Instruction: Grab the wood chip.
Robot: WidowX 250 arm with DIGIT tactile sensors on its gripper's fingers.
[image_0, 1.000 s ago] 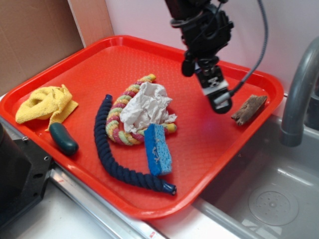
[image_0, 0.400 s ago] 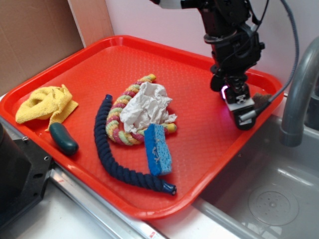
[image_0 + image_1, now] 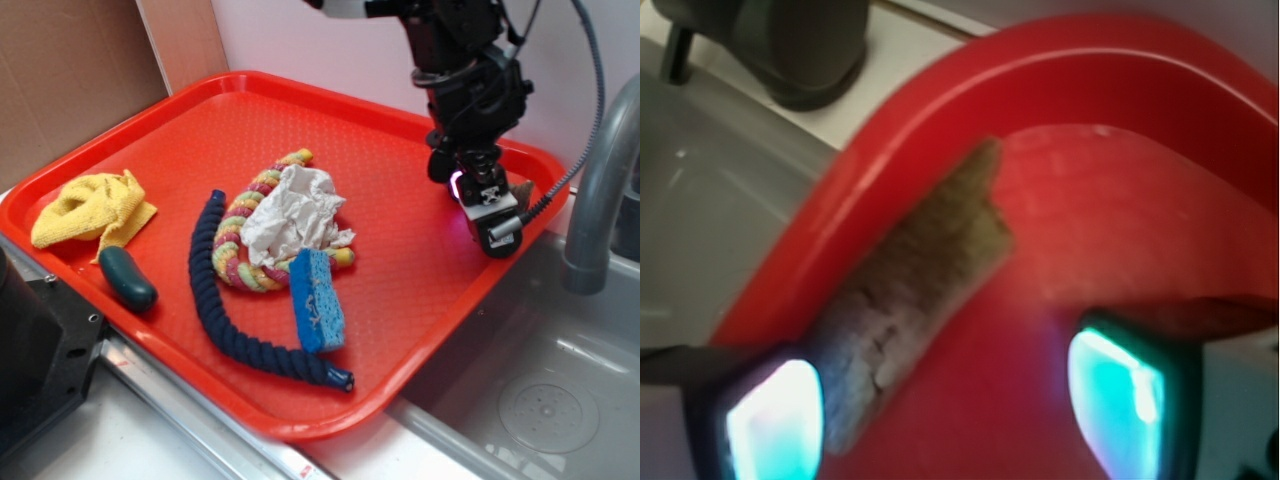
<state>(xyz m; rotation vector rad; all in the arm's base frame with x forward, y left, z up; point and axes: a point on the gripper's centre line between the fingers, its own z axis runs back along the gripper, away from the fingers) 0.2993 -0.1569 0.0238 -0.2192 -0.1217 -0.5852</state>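
The end effector [image 3: 945, 410] is spread open, low over the red tray [image 3: 130, 150] at the right of the exterior frame. The wood chip [image 3: 910, 300] lies along the tray's rim, its near end beside the lower-left finger [image 3: 770, 420], ungripped.

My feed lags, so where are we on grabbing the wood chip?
Approach looks done: the gripper hangs open at the red tray's sink-side rim, over the wood chip. In hand: lining up, since the chip lies near one finger, not centred. Left: closing and lifting.
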